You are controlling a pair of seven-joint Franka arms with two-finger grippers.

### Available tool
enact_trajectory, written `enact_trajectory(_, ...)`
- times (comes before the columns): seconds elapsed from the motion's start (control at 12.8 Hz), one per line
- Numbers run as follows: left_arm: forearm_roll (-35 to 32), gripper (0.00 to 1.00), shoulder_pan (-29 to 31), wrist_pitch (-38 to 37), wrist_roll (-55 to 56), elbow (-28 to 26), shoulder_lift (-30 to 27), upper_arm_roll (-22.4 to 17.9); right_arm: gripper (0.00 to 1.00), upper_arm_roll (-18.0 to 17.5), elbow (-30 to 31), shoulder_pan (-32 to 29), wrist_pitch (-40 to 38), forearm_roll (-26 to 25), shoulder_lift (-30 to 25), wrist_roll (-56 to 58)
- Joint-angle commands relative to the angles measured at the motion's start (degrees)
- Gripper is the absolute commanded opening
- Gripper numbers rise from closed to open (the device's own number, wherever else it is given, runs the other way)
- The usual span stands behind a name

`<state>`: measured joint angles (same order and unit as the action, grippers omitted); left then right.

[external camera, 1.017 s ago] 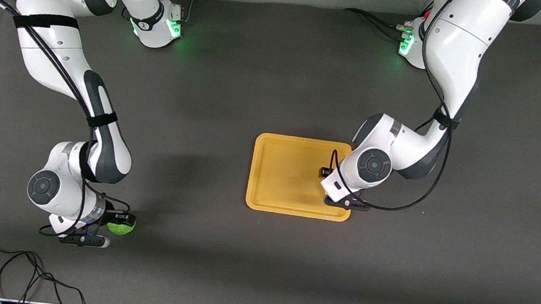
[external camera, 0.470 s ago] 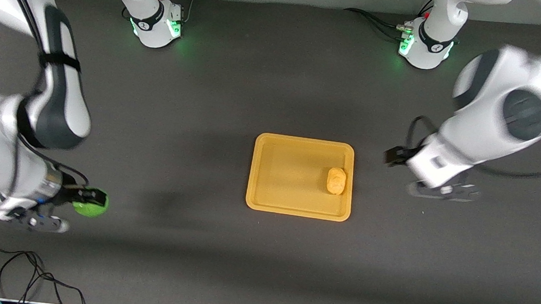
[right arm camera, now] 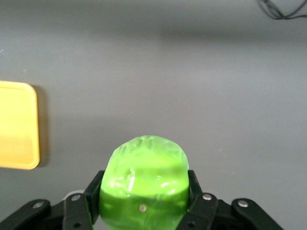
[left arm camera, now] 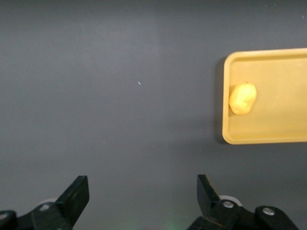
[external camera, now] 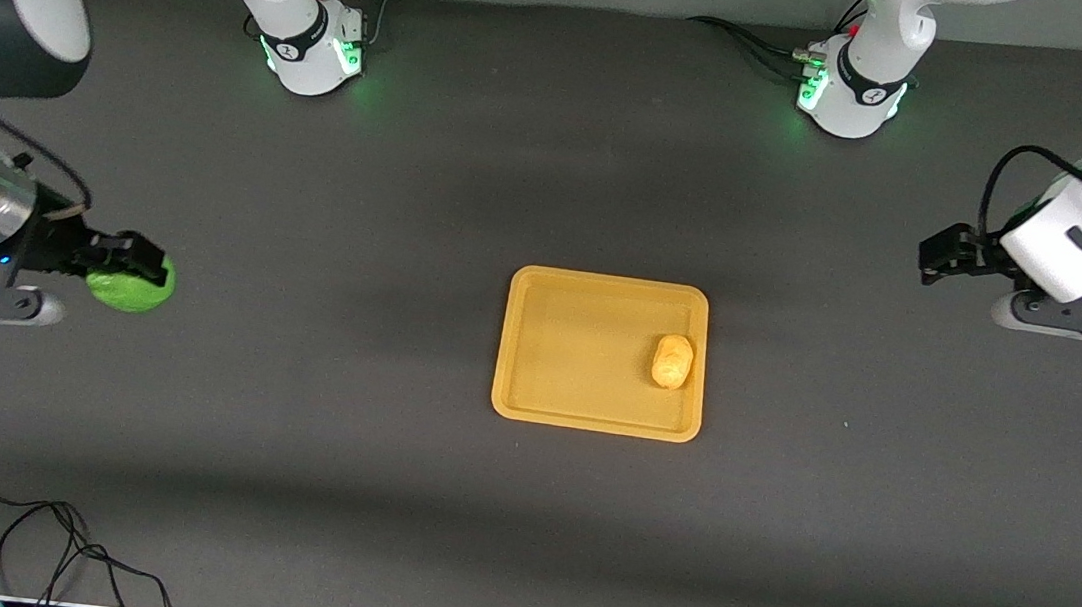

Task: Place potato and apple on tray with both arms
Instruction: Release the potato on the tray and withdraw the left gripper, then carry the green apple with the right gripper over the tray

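The yellow-orange tray (external camera: 557, 345) lies mid-table. The potato (external camera: 672, 361) rests on it, by the rim at the left arm's end; it also shows in the left wrist view (left arm camera: 242, 98) with the tray (left arm camera: 278, 129). My left gripper (external camera: 938, 255) is open and empty, up over bare table toward the left arm's end; its fingertips (left arm camera: 76, 194) stand wide apart. My right gripper (external camera: 140, 271) is shut on the green apple (external camera: 133, 286), held up over the table at the right arm's end. The apple (right arm camera: 144, 177) shows in the lower middle of the right wrist view, with a tray corner (right arm camera: 19, 139) at its edge.
A loose black cable (external camera: 23, 541) lies on the table near the front camera at the right arm's end. The two arm bases (external camera: 311, 48) stand with green lights along the table's edge farthest from the front camera.
My left gripper has let go of the potato on the tray and pulled away toward the left arm's end. My right gripper has lifted the apple off the table.
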<state>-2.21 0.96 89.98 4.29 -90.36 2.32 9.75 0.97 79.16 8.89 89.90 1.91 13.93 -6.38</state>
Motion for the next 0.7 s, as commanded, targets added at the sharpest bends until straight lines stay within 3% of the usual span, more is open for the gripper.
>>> enact_trajectory(0.0, -1.1, 1.0, 0.9, 3.2, -1.9, -4.5, -3.5, -0.7, 0.26, 0.3, 2.3, 9.6, 1.7, 0.5, -0.4, -11.5)
enact_trajectory(0.23, -0.9, 1.0, 0.9, 8.1, -7.2, -10.8, -6.0, -3.2, 0.26, 0.3, -0.7, 21.5, 6.2, 0.2, 5.0, -27.0)
enact_trajectory(0.63, -0.1, 1.0, 0.7, 8.2, -7.7, -10.6, -3.9, -3.7, 0.27, 0.2, -23.5, 36.6, 6.5, -0.3, 25.1, -49.7)
